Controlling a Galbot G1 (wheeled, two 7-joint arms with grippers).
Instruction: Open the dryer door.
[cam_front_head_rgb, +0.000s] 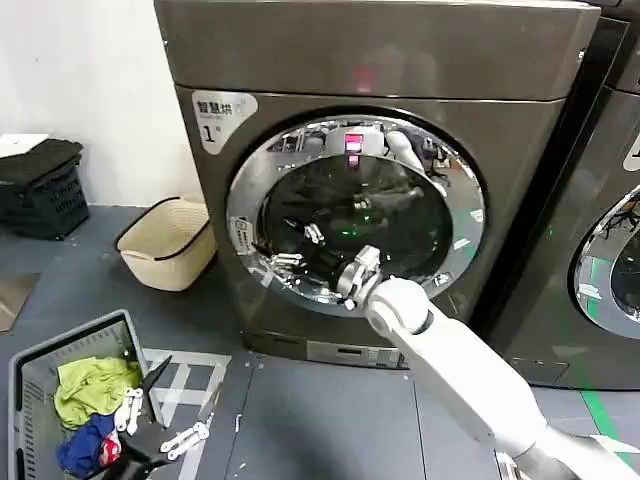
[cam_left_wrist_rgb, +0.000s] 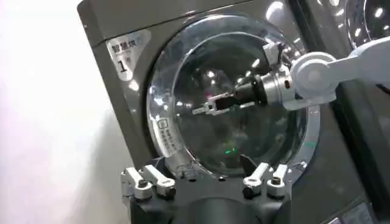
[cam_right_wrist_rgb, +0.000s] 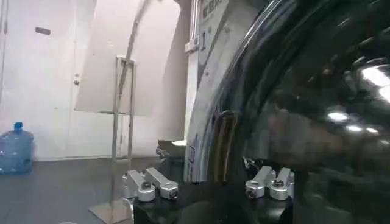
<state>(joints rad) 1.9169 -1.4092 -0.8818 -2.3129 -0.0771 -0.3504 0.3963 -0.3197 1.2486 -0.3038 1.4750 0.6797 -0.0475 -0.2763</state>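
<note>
The dryer door (cam_front_head_rgb: 355, 215) has a wide chrome ring around dark glass and lies flat against the bronze-grey machine labelled "1" (cam_front_head_rgb: 215, 115). My right arm reaches in from the lower right. Its gripper (cam_front_head_rgb: 300, 250) is open, right in front of the lower left part of the glass, near the handle patch (cam_front_head_rgb: 245, 235) on the ring. From the left wrist view, the right gripper (cam_left_wrist_rgb: 210, 108) hovers before the door's (cam_left_wrist_rgb: 231, 91) centre with nothing between its fingers. The right wrist view has its gripper (cam_right_wrist_rgb: 210, 185) spread wide beside the dark glass (cam_right_wrist_rgb: 304, 109). My left gripper (cam_front_head_rgb: 150, 430) (cam_left_wrist_rgb: 207, 185) is open, low at the front left.
A cream laundry basket (cam_front_head_rgb: 165, 245) stands left of the dryer. A grey crate (cam_front_head_rgb: 25, 365) holding clothes sits at the front left, under my left gripper. A black crate (cam_front_head_rgb: 40, 185) is by the wall. A darker machine (cam_front_head_rgb: 610, 200) stands to the right.
</note>
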